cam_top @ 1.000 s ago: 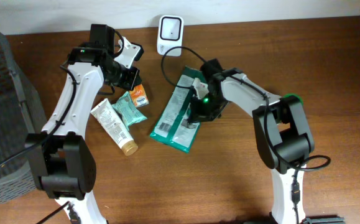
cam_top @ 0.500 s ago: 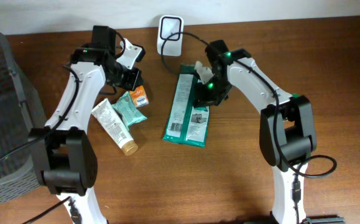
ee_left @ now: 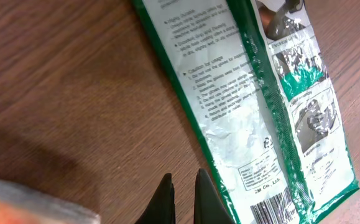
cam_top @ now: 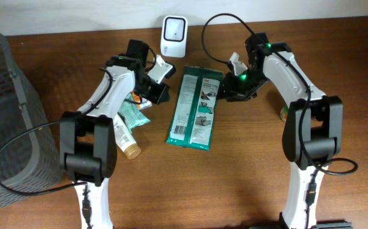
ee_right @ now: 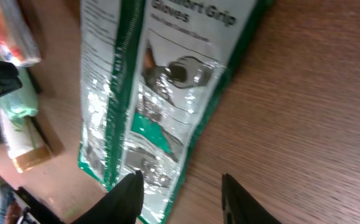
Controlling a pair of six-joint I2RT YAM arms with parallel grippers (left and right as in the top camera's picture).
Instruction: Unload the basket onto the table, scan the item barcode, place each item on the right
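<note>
Green pack (cam_top: 193,108) labelled "Grip Gloves" flat on table (cam_top: 247,181) | barcode (ee_left: 279,209) face-up at one end | left tool (ee_left: 183,185) closed on nothing | right tool (ee_right: 181,182) open, holding nothing

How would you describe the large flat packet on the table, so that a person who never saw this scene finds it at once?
Find the white scanner at the far edge of the wooden table. Just in front of it, mid-table, lies the packet. It is the largest item, long, flat, green and white, unlike the small teal pouch and cream tube beside it.
</note>
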